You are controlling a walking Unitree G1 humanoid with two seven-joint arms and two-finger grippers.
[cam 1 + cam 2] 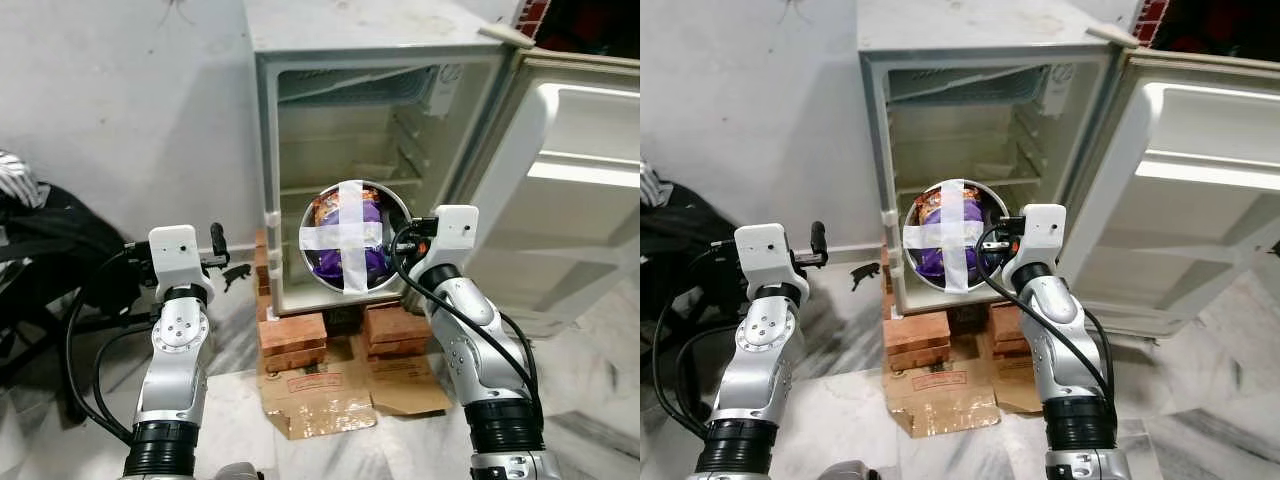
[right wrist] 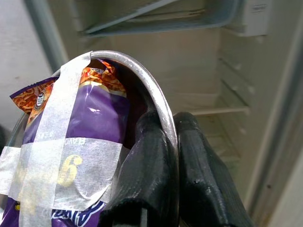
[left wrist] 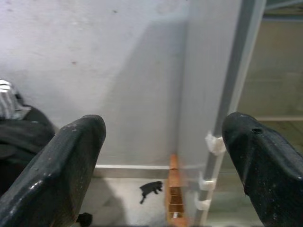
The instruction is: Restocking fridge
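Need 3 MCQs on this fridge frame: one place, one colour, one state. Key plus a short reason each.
1. Where is the bowl?
A. on the floor
B. held up before the open fridge
C. on top of the fridge

2. What colour is the tape across the bowl?
A. white
B. red
C. black

3. What state is the left gripper in?
A. shut on the bowl
B. shut on a bottle
C. open

Key: B, the right gripper pinches its rim at the opening; A, a white cross; C, fingers spread, nothing between.
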